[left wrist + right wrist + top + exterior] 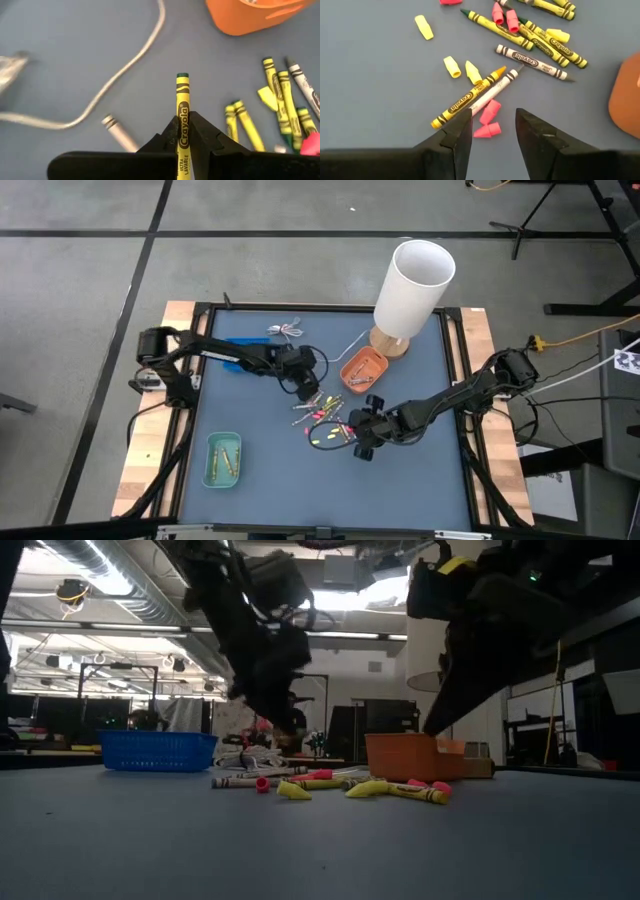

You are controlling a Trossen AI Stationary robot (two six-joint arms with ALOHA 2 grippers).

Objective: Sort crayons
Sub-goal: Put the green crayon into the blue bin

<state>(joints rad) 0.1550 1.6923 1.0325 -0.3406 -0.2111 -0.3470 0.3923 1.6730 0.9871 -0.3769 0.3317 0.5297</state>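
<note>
our left hand (184, 137) grips a yellow crayon (182, 120), while our right hand (492, 131) hangs open over the loose crayons (520, 35).

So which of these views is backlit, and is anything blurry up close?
Low view: bright ceiling lights behind leave both arms as dark silhouettes, and the near tabletop looks soft. Left wrist view: the yellow crayon in the left gripper is sharp, but the white cord's plug is smeared. Right wrist view: evenly lit, with the right gripper open over sharply shown crayons.
</note>
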